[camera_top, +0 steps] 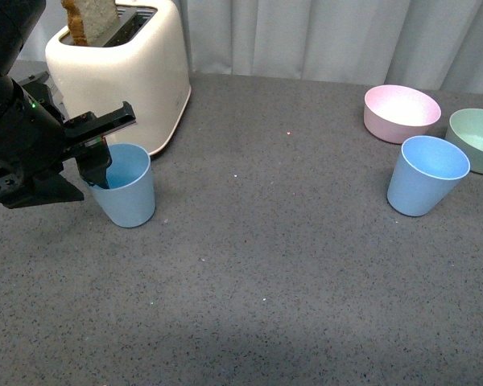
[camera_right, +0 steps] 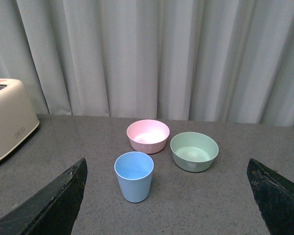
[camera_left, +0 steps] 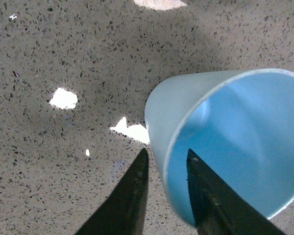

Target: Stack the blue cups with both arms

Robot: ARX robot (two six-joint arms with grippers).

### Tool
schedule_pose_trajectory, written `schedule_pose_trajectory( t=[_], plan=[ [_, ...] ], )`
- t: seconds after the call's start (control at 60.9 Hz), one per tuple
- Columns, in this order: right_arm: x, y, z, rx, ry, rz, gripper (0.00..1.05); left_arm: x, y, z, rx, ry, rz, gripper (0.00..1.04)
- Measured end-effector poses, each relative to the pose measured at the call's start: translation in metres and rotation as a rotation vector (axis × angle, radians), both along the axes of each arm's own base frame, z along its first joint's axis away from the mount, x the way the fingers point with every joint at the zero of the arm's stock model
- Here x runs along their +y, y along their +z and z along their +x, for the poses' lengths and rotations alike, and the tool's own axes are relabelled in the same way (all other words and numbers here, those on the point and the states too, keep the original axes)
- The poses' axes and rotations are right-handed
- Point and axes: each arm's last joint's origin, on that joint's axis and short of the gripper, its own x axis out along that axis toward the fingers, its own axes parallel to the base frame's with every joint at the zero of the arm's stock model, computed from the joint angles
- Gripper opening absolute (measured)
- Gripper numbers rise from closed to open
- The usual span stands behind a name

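As seen from the front, left pincer (camera_top: 103,153) astride rim of upright blue tumbler (camera_top: 133,201), one finger inside, one outside; cream toaster (camera_top: 137,72) just behind. Via left wrist: matte tapered wall between narrow-set jaws, slivers of gap either side, closing to pinch. Via right wrist: right pincer (camera_right: 166,160) spread wide, empty; second blue tumbler (camera_right: 134,178) upright, dead ahead, nearer this arm; pink bowl (camera_right: 147,135) beyond.

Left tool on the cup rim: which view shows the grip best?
Left wrist view: the left tool straddles the blue cup wall, one finger inside, one outside. Front view shows the tool at the rim, but contact is unclear. Right wrist view misses it, showing the other cup.
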Motion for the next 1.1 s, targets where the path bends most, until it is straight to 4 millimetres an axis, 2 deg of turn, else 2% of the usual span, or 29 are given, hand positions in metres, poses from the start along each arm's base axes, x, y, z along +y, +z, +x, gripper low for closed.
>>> schedule_pose_trajectory(
  t=[0.066, 0.131, 0.246, 0.345, 0.542, 0.673, 0.821, 0.935, 1.1],
  plan=[
    [0.000, 0.000, 0.000, 0.000, 0.000, 0.000, 0.95, -0.001, 0.000, -0.001, 0.010, -0.005, -0.007, 0.12],
    [0.000, 0.000, 0.000, 0.000, 0.000, 0.000, 0.95, -0.003, -0.001, -0.002, 0.019, -0.010, -0.011, 0.03],
    [0.000, 0.000, 0.000, 0.000, 0.000, 0.000, 0.95, -0.009, 0.001, -0.003, 0.017, -0.026, -0.008, 0.04],
    [0.000, 0.000, 0.000, 0.000, 0.000, 0.000, 0.95, -0.021, 0.006, -0.002, 0.009, -0.054, 0.007, 0.04],
    [0.000, 0.000, 0.000, 0.000, 0.000, 0.000, 0.95, -0.074, 0.020, 0.005, -0.020, -0.148, 0.003, 0.04],
    [0.000, 0.000, 0.000, 0.000, 0.000, 0.000, 0.95, -0.112, 0.018, 0.010, -0.012, -0.210, 0.005, 0.04],
    [0.000, 0.000, 0.000, 0.000, 0.000, 0.000, 0.95, -0.141, 0.013, 0.015, -0.007, -0.261, -0.003, 0.04],
    [0.000, 0.000, 0.000, 0.000, 0.000, 0.000, 0.95, -0.154, 0.009, 0.021, -0.003, -0.269, -0.001, 0.04],
    [0.000, 0.000, 0.000, 0.000, 0.000, 0.000, 0.95, -0.158, 0.006, 0.030, 0.006, -0.259, 0.013, 0.04]
  ],
)
